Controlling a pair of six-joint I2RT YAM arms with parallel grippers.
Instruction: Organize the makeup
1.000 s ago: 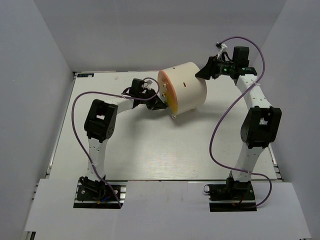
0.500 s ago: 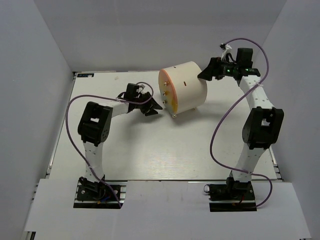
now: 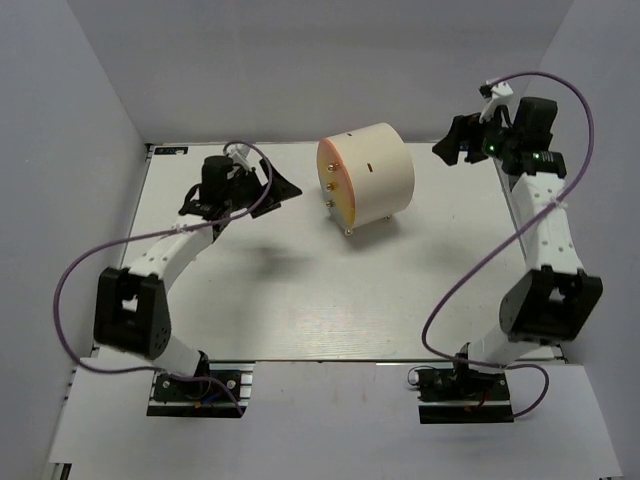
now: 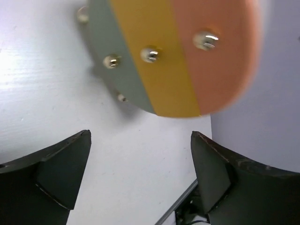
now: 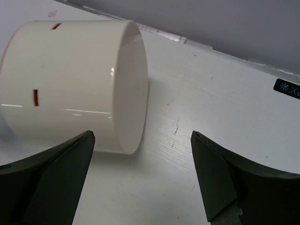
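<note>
Both claws stand wide open and grip nothing. The left claw (image 3: 282,187) hangs over the counter (image 3: 300,290) to the left of the cream drum (image 3: 368,178), apart from it, with its fingers (image 4: 61,173) pointing toward the drum's striped face (image 4: 187,56). The right claw (image 3: 452,143) is raised to the right of the drum, also clear of it, and looks down on the drum's plain flat back (image 5: 133,89).

The drum lies on its side near the far middle of the counter, its long axis running roughly left to right. The face is turned to the left and shows grey-green, yellow and orange bands, each with a small metal knob (image 4: 150,54).

Where the makeup lies cannot be told from these views, nor which way any piece of it points.
</note>
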